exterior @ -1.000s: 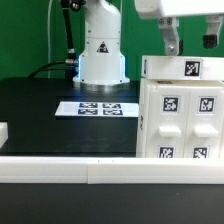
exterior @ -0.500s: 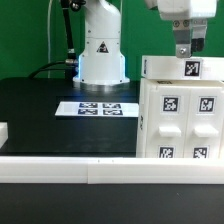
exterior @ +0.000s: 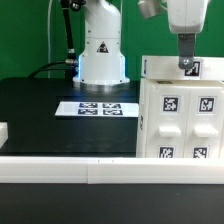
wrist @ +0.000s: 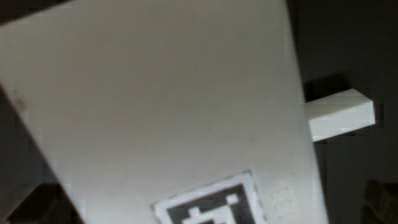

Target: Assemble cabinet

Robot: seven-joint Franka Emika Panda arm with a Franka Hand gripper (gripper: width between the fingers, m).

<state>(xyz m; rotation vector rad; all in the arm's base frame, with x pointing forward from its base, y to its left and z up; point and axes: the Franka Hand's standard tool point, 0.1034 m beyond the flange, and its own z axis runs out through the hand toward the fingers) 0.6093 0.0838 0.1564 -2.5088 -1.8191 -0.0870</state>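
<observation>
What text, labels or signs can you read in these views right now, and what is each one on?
No words, brands or numbers can be read in either view.
Triangle warning sign, no legible text: on the robot base.
Square black-and-white tags, patterns only, no lettering: on the cabinet.
The same kind of tags, four in two rows of two: on the marker board.
Part of one tag, blurred: on the white panel in the wrist view.

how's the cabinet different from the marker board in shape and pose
The cabinet is a tall boxy body standing upright at the exterior view's right; the marker board is a thin flat strip lying on the black table. The gripper hangs over the cabinet's top, while nothing is over the marker board. Both are white and carry black-and-white tags.
</observation>
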